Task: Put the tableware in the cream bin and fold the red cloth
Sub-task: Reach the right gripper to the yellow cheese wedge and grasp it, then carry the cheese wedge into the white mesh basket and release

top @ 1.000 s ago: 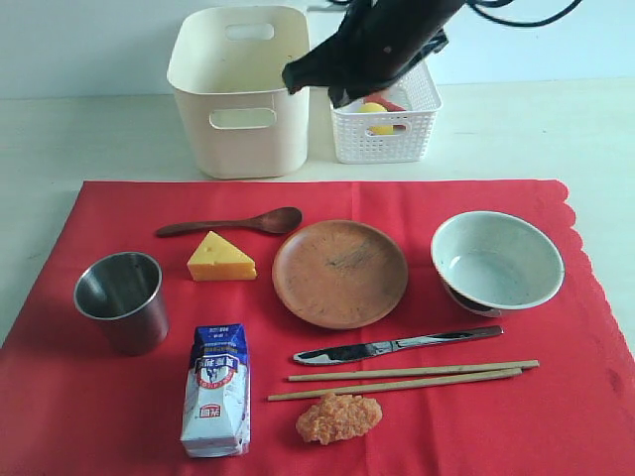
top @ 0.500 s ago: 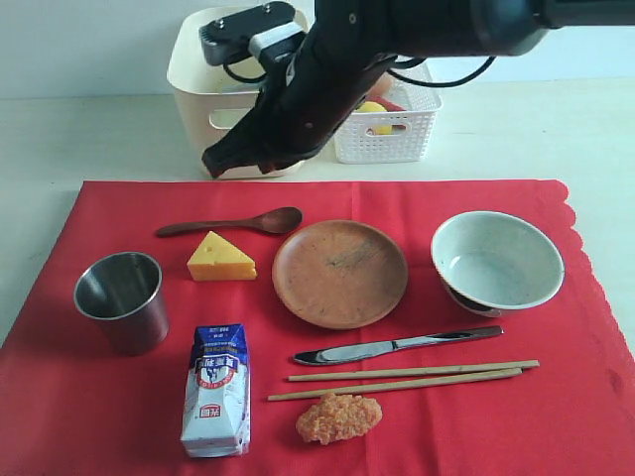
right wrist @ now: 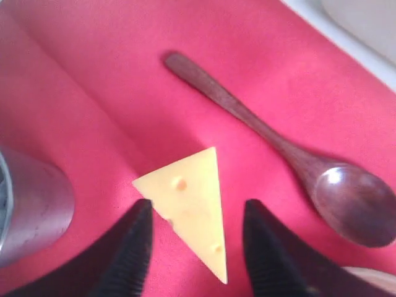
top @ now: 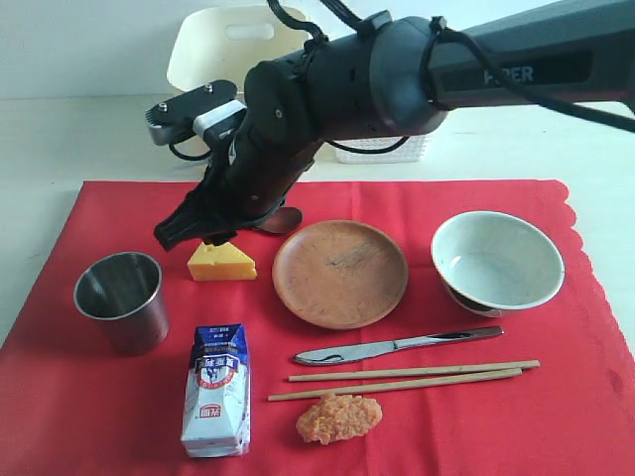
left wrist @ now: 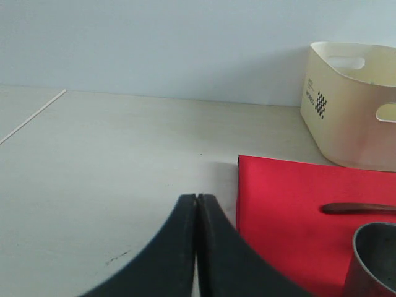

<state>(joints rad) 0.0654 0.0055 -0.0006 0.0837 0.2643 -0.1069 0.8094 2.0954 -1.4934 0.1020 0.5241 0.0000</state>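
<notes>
Exterior view: the right claw (top: 193, 235) hangs left of centre over the red cloth (top: 496, 426), just above the cheese wedge (top: 221, 263). Right wrist view shows its fingers (right wrist: 133, 247) spread wide on either side of that wedge, gripping nothing. The wooden spoon (right wrist: 272, 145) lies just beyond the wedge and the steel cup (top: 119, 297) sits lower left of the claw. The cream bin (top: 213, 55) stands upper left. The left claw (left wrist: 197, 204) is pressed shut over the table (left wrist: 93, 173)

Bright red cloth (top: 556, 416), yellow cheese (top: 221, 261), dark brown spoon (right wrist: 266, 139), blue-white milk carton (top: 215, 392), cream bin (left wrist: 352, 117) with black checkered mark (left wrist: 320, 104)
</notes>
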